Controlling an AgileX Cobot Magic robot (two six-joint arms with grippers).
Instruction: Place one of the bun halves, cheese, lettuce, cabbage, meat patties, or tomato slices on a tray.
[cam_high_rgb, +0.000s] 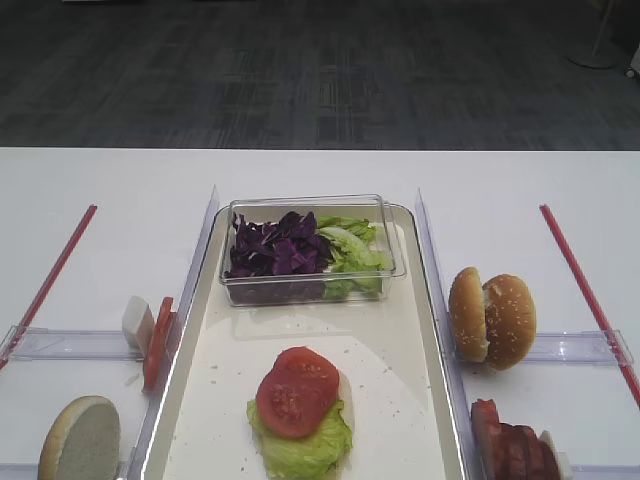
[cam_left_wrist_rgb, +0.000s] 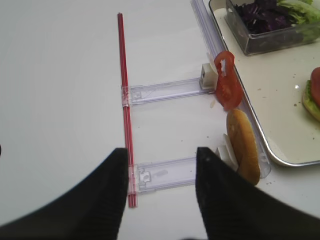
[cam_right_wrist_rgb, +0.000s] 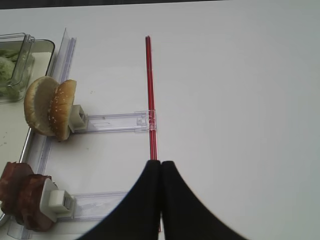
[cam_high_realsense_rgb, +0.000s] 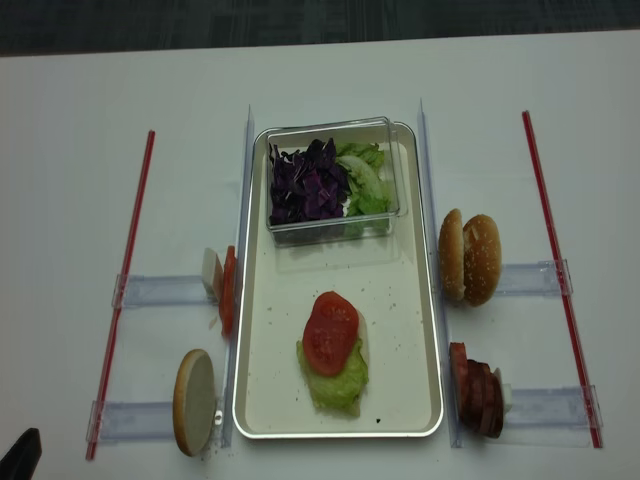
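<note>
On the cream tray (cam_high_rgb: 225, 385) lies a lettuce leaf (cam_high_rgb: 300, 450) with a tomato slice (cam_high_rgb: 297, 390) on top. A clear box (cam_high_rgb: 395, 255) at the tray's far end holds purple cabbage (cam_high_rgb: 275, 245) and more lettuce (cam_high_rgb: 355, 250). Two bun halves (cam_high_rgb: 492, 318) stand on edge right of the tray, with meat patties (cam_high_rgb: 510, 445) nearer. To the left stand a tomato slice (cam_left_wrist_rgb: 226, 85) and one bun half (cam_left_wrist_rgb: 243, 145). Cheese is not distinguishable. My left gripper (cam_left_wrist_rgb: 161, 152) hangs open and empty over the table left of that bun half. My right gripper (cam_right_wrist_rgb: 160, 162) is partly open and empty.
Red strips (cam_high_realsense_rgb: 125, 280) (cam_high_realsense_rgb: 555, 250) run along the table on both sides. Clear plastic rails (cam_left_wrist_rgb: 165, 90) (cam_right_wrist_rgb: 115, 121) with white pusher blocks (cam_right_wrist_rgb: 77, 117) hold the food upright beside the tray. Clear dividers (cam_high_rgb: 200, 260) flank the tray's long sides.
</note>
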